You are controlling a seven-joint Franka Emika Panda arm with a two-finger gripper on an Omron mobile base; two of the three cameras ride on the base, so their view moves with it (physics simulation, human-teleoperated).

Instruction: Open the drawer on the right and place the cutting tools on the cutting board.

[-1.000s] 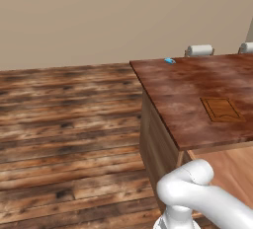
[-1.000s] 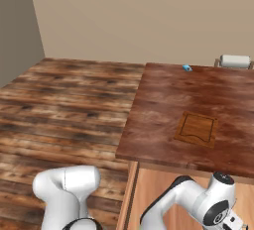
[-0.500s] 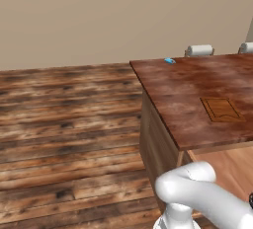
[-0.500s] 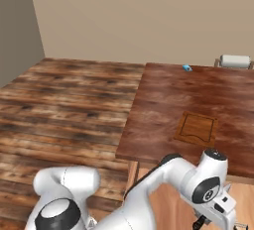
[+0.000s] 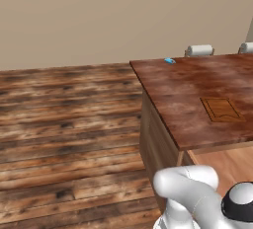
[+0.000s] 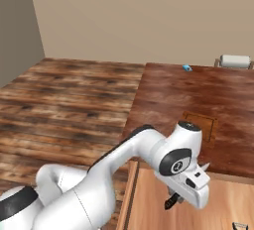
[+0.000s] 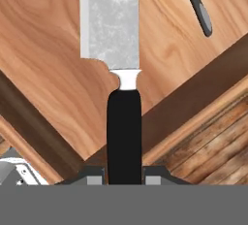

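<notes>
The room was a plain kitchen with a beige wall and a dark plank floor, and the reddish table point(image 6: 198, 95) ran out toward two o'clock in the right base view. Below its near edge the light tan drawer point(image 6: 149, 199) stood pulled open.

We held the knife point(image 7: 121, 73) with the gripper point(image 7: 124, 173) closed on the butt of its black handle, the fingers point(image 7: 92, 175) narrow and pressed to either side. In the hand view the mottled silvery blade ran up toward twelve o'clock over the drawer's pale bottom. In the right base view the knife point(image 6: 171, 202) hung under the hand, above the drawer's bottom.

A second small tool, a dark-handled peeler point(image 7: 193, 3), lay on the drawer bottom at one o'clock in the hand view. So, by our judgement, more than one trip was needed.

The cutting board point(image 6: 201, 125) sat on the table, an orange-brown rectangle with a darker groove line, at twelve o'clock from the hand and near it.

We judged the main risk to be the grip: held only at the handle's end, the long blade could swing or slip as the arm rose. The blade tip or the hand could also catch the table's overhanging edge on the way up. A tilted release might let the knife slide off the small board.
</notes>
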